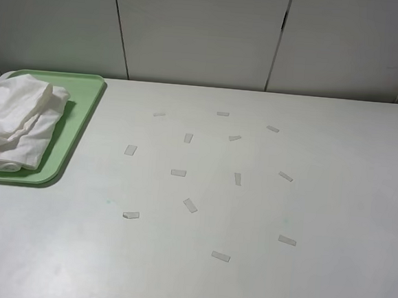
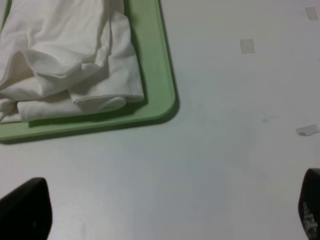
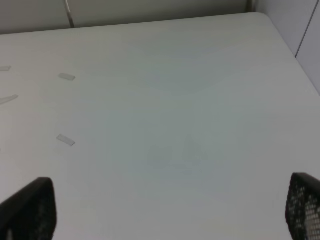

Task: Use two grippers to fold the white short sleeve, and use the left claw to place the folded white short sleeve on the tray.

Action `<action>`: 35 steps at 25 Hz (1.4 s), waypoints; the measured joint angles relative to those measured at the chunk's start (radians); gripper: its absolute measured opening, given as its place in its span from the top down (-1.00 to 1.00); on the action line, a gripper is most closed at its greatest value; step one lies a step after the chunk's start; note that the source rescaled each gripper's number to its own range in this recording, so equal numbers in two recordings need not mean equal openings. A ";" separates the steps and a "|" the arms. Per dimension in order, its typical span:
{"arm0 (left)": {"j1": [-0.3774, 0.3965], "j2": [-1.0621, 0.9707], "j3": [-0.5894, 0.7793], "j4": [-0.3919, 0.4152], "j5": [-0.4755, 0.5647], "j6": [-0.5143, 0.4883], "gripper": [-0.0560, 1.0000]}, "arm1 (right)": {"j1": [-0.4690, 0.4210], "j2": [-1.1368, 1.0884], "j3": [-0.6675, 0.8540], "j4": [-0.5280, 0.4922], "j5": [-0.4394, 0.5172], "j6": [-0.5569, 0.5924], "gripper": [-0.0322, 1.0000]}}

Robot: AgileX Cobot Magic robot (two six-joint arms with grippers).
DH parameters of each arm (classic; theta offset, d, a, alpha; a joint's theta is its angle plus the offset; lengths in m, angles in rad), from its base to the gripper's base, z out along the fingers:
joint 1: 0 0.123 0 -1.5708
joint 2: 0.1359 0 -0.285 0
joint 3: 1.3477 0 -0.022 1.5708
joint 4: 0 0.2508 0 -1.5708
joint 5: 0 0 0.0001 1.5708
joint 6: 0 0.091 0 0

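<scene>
My left claw (image 2: 165, 212): jaws spread wide, only the two black tips show at the lower corners of my left wrist view; nothing between them, touching nothing, bare white tabletop (image 2: 225, 165) beneath; my right gripper (image 3: 170, 210): jaws equally wide, meshed black tips at the lower corners of my right wrist view; holding nothing, only table under it; neither arm shows in the high view.

The wrinkled white cotton short sleeve shirt (image 1: 18, 122) lies bunched in rough folds on the flat pale green plastic tray with rounded corners and a low rim (image 1: 76, 129), upper left of the high frame; the bundle's long axis runs from the frame's left edge, lower down, up and rightward toward the tray's far end; it covers most of the tray and leaves a green strip bare along the right side; in my left wrist view the shirt (image 2: 70, 55) fills the upper left, stacked folded edges facing the tray's rounded corner (image 2: 167, 102), cloth inside the rim there.

Small pale tape strips (image 1: 190, 205) scattered over the table's middle, well apart from the tray.
</scene>
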 joint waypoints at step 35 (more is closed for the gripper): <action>0.000 0.000 0.000 0.000 0.000 -0.003 -0.97 | 0.000 0.000 0.000 0.000 0.000 0.000 -1.00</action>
